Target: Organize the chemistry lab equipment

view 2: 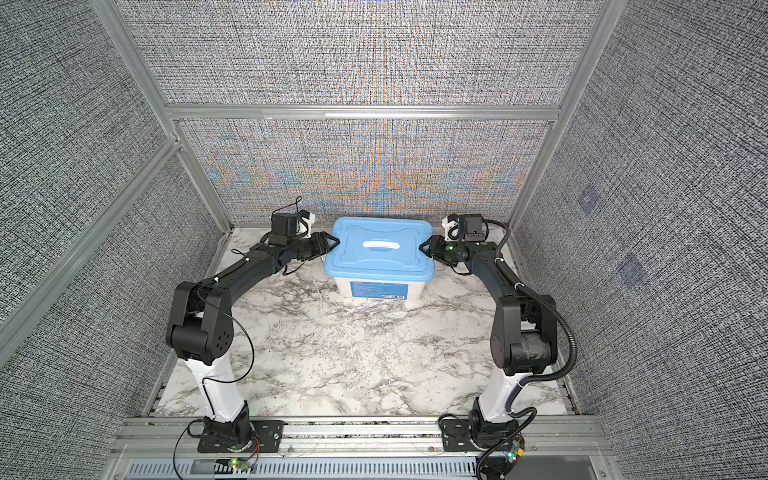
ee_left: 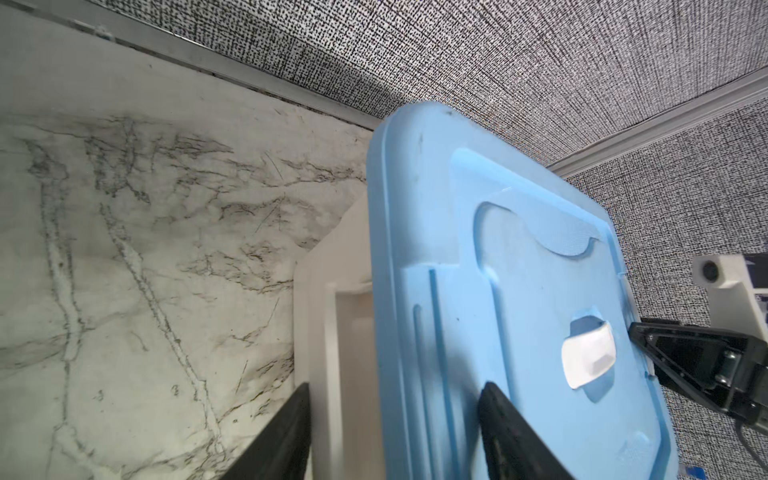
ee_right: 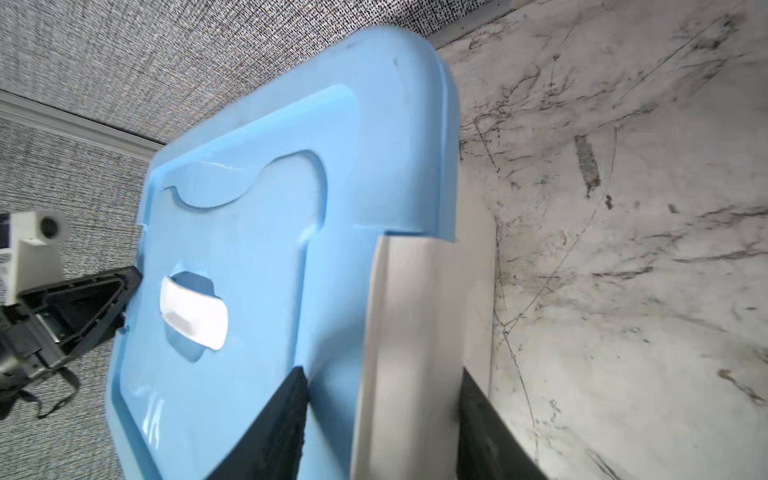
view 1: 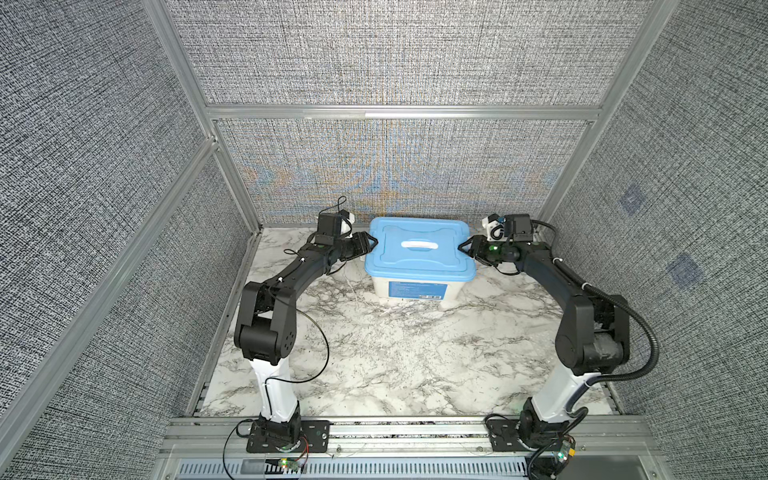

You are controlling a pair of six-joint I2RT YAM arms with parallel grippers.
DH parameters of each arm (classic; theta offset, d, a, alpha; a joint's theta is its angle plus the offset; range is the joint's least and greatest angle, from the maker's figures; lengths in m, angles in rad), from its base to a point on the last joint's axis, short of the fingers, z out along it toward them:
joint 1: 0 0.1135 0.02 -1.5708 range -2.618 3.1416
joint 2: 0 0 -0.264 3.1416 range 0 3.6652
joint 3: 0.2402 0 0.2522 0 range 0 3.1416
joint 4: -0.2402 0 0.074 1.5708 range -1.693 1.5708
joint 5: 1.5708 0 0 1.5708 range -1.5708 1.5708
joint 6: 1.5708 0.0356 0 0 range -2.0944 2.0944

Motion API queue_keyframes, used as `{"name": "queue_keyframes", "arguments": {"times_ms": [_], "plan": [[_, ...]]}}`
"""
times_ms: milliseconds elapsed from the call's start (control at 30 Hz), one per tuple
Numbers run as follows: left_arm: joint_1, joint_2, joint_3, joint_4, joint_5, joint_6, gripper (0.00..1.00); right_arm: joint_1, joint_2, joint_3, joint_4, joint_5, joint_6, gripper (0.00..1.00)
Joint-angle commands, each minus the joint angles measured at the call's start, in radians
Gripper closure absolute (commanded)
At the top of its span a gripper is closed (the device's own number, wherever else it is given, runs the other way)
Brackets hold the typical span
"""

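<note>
No chemistry lab equipment shows in any view. A white tub (view 1: 380, 287) stands at the back of the marble table with a blue lid (view 1: 395, 262) on it, and the lid has a white handle (view 1: 419, 246). My left gripper (view 1: 374, 242) (ee_left: 397, 386) clamps the lid's left end: one finger lies on the lid (ee_left: 498, 257), the other against the tub's white side grip (ee_left: 332, 316). My right gripper (view 1: 462, 245) (ee_right: 383, 370) clamps the right end the same way, one finger on the lid (ee_right: 249, 232) and one on the white side grip (ee_right: 415, 299). Both top views show this.
The tub carries a blue label (view 1: 415, 289) on its front wall. It stands close to the back wall (view 1: 395, 166), with bare marble table (view 1: 395, 353) in front of it. Grey fabric walls enclose the left and right sides.
</note>
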Motion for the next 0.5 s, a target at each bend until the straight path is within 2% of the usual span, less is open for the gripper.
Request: {"name": "queue_keyframes", "arguments": {"times_ms": [0,200,467], "plan": [[-0.009,-0.02,-0.02,-0.036,0.001,0.014,0.37,0.031,-0.013,0.002,-0.127,0.126,-0.078,0.49],[-0.022,-0.06,-0.041,-0.058,-0.009,0.027,0.38,0.088,-0.025,0.026,-0.194,0.27,-0.14,0.49],[-0.027,-0.111,-0.035,-0.168,-0.022,0.139,0.38,0.136,-0.041,0.027,-0.194,0.265,-0.213,0.5]]}}
